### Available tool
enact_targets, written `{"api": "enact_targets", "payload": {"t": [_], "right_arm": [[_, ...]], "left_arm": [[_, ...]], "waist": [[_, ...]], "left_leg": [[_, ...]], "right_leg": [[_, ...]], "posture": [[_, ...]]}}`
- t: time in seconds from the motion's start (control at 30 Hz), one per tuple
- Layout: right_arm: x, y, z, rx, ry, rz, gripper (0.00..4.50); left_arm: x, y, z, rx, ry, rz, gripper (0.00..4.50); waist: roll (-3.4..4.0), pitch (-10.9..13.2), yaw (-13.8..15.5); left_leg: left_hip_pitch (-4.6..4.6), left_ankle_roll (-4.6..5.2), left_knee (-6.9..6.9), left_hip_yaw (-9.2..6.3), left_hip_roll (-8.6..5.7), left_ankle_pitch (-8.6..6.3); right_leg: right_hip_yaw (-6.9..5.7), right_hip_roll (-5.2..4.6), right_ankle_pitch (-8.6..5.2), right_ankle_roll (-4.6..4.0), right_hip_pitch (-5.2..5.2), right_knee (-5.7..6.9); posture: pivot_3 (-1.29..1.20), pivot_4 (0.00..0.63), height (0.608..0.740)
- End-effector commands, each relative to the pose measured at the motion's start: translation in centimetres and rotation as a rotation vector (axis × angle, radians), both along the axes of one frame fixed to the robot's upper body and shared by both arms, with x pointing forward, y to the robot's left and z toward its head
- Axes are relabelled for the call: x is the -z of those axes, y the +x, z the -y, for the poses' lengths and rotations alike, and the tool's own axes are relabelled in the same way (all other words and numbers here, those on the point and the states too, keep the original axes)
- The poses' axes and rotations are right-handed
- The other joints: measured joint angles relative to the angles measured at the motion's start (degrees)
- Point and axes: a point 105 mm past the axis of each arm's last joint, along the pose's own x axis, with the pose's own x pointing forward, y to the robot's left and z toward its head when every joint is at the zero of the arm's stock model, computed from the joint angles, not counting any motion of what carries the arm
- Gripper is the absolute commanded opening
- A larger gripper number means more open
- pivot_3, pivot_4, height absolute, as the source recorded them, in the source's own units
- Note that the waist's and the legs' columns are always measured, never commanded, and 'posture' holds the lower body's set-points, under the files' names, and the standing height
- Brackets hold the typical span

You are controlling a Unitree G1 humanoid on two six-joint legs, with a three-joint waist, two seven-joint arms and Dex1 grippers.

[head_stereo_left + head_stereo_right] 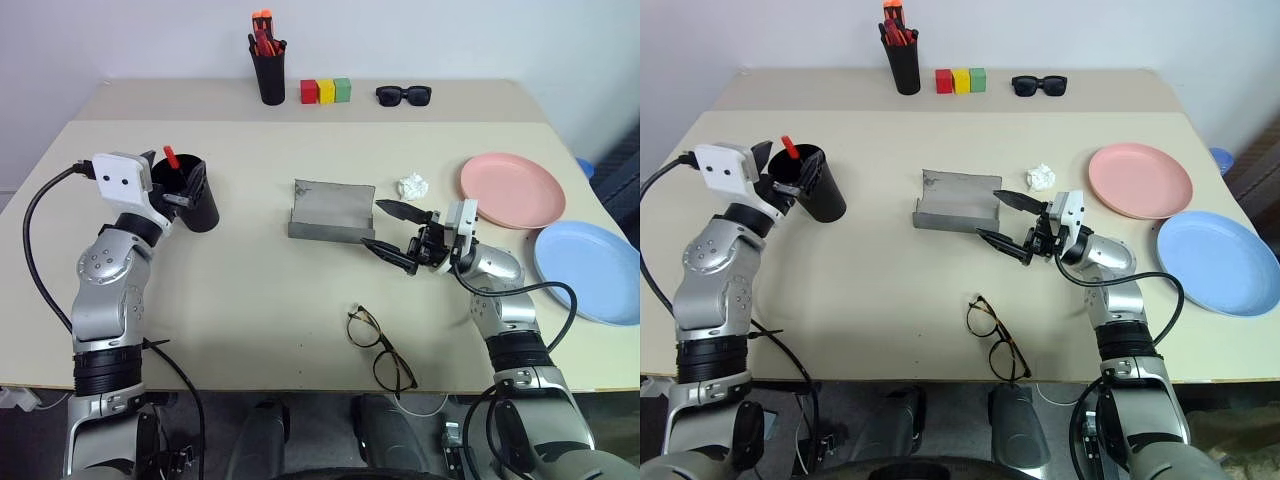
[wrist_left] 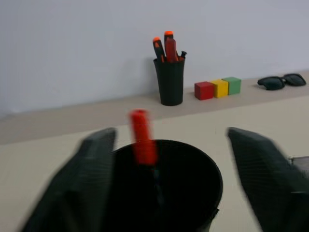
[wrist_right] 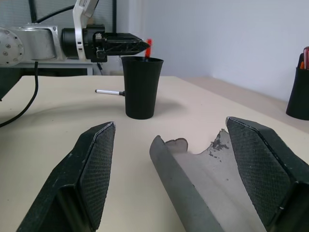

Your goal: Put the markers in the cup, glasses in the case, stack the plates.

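One marker in, most of the tidying still ahead; I can read no brand, label or writing on anything.

Left of the open grey hinged case [image 1: 330,210], my left pincer [image 2: 169,179] gapes over the wide black plastic cup [image 1: 196,198], where the red-capped black marker [image 1: 170,157] stands; the white marker [image 3: 108,92] lies on the desk left of the cup. Right of the case my right pincer [image 1: 397,235] waits open and empty; nearer me lie the thin dark-rimmed glasses [image 1: 378,346], uncased. Further right, the round salmon-pink plate [image 1: 512,189] and light-blue plate [image 1: 588,270] sit unstacked.
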Motion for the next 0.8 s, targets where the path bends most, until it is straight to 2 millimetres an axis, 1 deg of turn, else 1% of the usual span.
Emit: {"api": "enact_targets", "payload": {"t": [0.03, 0.1, 0.17, 0.23, 0.3, 0.43, 0.53, 0.6, 0.67, 0.7, 0.8], "right_arm": [[-1.6, -0.1, 0.0, -0.004, 0.02, 0.059, 3.76], [-1.6, 0.0, -0.1, -0.004, 0.02, 0.058, 3.76], [-1.6, 0.1, -0.1, -0.005, 0.022, 0.055, 3.76], [-1.5, 0.3, -0.2, -0.007, 0.023, 0.052, 3.76], [-1.4, 0.5, -0.4, -0.01, 0.026, 0.049, 3.76], [-1.3, 0.8, -0.7, -0.016, 0.031, 0.045, 3.76], [-1.2, 0.9, -1.0, -0.025, 0.036, 0.044, 3.76], [-1.0, 0.9, -1.1, -0.028, 0.039, 0.042, 3.76], [-0.9, 0.9, -1.2, -0.032, 0.041, 0.039, 3.76], [-0.8, 0.9, -1.3, -0.033, 0.042, 0.038, 3.76], [-0.7, 0.9, -1.4, -0.035, 0.043, 0.036, 3.76]], "left_arm": [[-3.3, -1.4, -1.0, -0.008, -0.064, 0.119, 4.49], [-4.7, -1.9, -2.7, -0.066, -0.104, 0.149, 4.49], [-6.0, -2.5, -5.4, -0.154, -0.151, 0.165, 4.49], [-6.5, -3.0, -8.1, -0.252, -0.166, 0.132, 4.49], [-6.1, -3.5, -10.2, -0.339, -0.141, 0.057, 4.49], [-4.8, -4.3, -13.1, -0.499, -0.129, -0.087, 4.49], [-3.0, -4.7, -15.1, -0.661, -0.128, -0.251, 4.49], [-1.9, -4.7, -15.3, -0.697, -0.076, -0.36, 4.49], [-1.3, -4.4, -15.1, -0.679, -0.011, -0.441, 4.49], [-0.5, -4.3, -15.2, -0.673, 0.023, -0.506, 4.49], [0.2, -4.0, -15.5, -0.672, 0.056, -0.566, 4.49]], "waist": [[0.0, 0.0, -0.03], [0.0, 0.0, -0.06], [0.0, 0.0, -0.08], [-0.01, 0.0, -0.25], [0.0, 0.0, -0.28], [0.0, 0.01, -0.01], [-0.01, 0.0, 0.02], [-0.01, 0.0, -0.11], [-0.01, 0.0, -0.11], [-0.01, 0.0, -0.1], [0.01, 0.01, -0.13]], "left_leg": [[0.0, 0.0, 0.0, 0.0, 0.0, 0.0], [0.0, 0.0, -0.01, 0.0, 0.0, 0.0], [0.0, 0.0, -0.01, -0.01, 0.01, 0.0], [0.0, 0.0, -0.01, -0.02, 0.01, 0.0], [0.0, 0.0, -0.03, -0.02, 0.01, 0.0], [0.01, 0.0, -0.03, -0.03, 0.01, 0.0], [0.01, 0.0, -0.01, -0.08, 0.01, 0.0], [0.0, 0.0, -0.02, -0.09, 0.01, 0.0], [0.01, -0.01, -0.07, -0.1, 0.01, 0.0], [0.0, -0.02, -0.09, -0.1, 0.01, 0.01], [0.01, -0.07, -0.12, -0.1, 0.01, 0.04]], "right_leg": [[0.0, 0.0, 0.0, 0.0, 0.0, 0.0], [0.0, 0.0, 0.0, 0.0, -0.01, 0.0], [0.0, 0.01, 0.0, 0.0, -0.02, 0.01], [0.0, 0.03, 0.0, 0.0, -0.03, 0.03], [0.0, 0.04, 0.0, 0.0, -0.03, 0.02], [0.0, 0.04, 0.0, 0.0, -0.01, 0.01], [-0.04, 0.04, 0.0, 0.0, 0.03, 0.02], [-0.05, 0.05, 0.0, 0.0, 0.01, 0.02], [-0.05, 0.06, 0.0, -0.01, -0.02, 0.03], [-0.04, 0.07, 0.0, -0.01, -0.03, 0.03], [-0.04, 0.07, 0.0, -0.01, -0.05, 0.06]], "posture": [[0.0, 0.15, 0.74], [0.0, 0.15, 0.74], [0.0, 0.15, 0.74], [0.0, 0.15, 0.74], [0.0, 0.15, 0.74], [0.0, 0.15, 0.74], [0.0, 0.15, 0.74], [0.0, 0.15, 0.74], [0.0, 0.15, 0.74], [0.0, 0.15, 0.74], [0.0, 0.15, 0.74]]}}
